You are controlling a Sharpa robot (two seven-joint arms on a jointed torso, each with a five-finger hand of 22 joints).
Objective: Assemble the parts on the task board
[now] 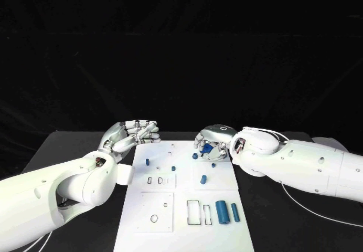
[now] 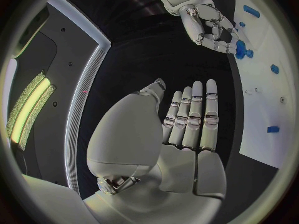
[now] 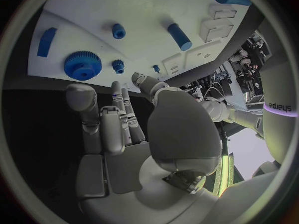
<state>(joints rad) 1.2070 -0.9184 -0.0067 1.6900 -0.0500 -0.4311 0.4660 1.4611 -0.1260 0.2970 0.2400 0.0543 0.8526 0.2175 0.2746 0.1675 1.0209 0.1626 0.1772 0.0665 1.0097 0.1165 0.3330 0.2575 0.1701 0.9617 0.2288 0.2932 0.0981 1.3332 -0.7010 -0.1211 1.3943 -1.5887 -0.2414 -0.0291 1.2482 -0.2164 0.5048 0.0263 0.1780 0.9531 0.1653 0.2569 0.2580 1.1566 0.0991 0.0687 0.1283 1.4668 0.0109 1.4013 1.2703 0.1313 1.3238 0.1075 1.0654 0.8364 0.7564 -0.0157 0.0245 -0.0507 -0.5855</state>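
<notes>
The left robot hand [image 1: 130,134] hangs above the tabletop [image 1: 68,147] just off the board's [image 1: 219,231] far-left corner. In the head view its fingers look curled toward the palm, while its own wrist view shows the fingers [image 2: 196,117] straight and side by side with nothing in them; whether it counts as closed or apart I cannot tell.

On the board, going rightward: a small blue peg [image 1: 147,162] stands near the left edge, then another peg [image 1: 173,168] a little nearer the middle. Nearer the robot lie two small slots [image 1: 155,180] and a square plate with an oval hole [image 1: 154,218]. Past the middle, a short blue pin [image 1: 203,179] stands upright, and a small blue piece [image 1: 195,156] sits close to the right robot hand. Near the robot are two outlined rectangular recesses [image 1: 200,212], then a thick blue cylinder [image 1: 222,211] and a thinner blue rod [image 1: 235,212], lying side by side and apart.

The right robot hand [image 1: 212,144] is over the board's far-right part, fingers bent down short of a blue gear [image 1: 206,149]. The right wrist view shows that gear [image 3: 82,65] resting on the board beyond the fingertips [image 3: 116,87], so it is not gripped.
</notes>
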